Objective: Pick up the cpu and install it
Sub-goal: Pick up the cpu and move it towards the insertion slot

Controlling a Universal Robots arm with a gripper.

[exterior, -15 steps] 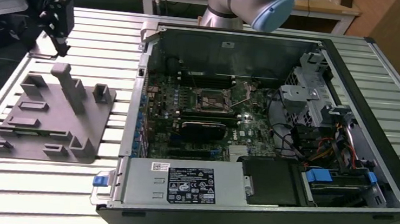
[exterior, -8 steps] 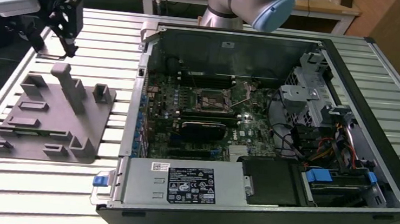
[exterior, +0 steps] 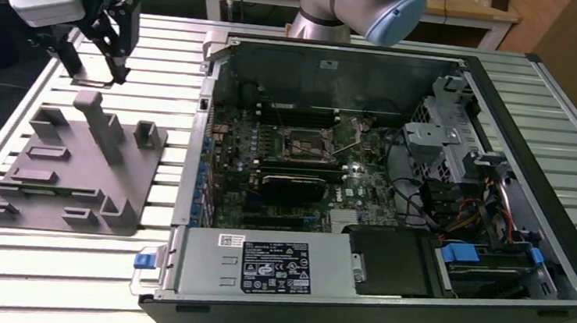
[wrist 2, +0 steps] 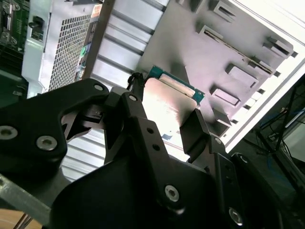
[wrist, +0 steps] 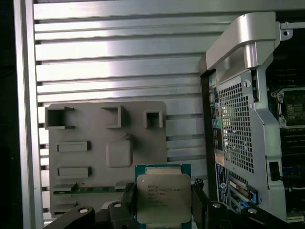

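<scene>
Claw (wrist: 163, 199) grips cpu (wrist: 163, 191), lower edge cut off.

The exterior view looks down from high and well back from the gripper (exterior: 95, 73), taking in the whole holder block (exterior: 67, 181) and computer case (exterior: 380, 68). The first wrist view looks straight down past the fingertips (wrist: 198, 205); the second wrist view sits closer, slanting along them. All 3 share the holder block below the gripper; both wrist views share the cpu (wrist: 163, 198) it clamps.

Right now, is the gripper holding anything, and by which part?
Yes: the gripper holds the cpu, its fingers pinching two opposite side edges.
</scene>
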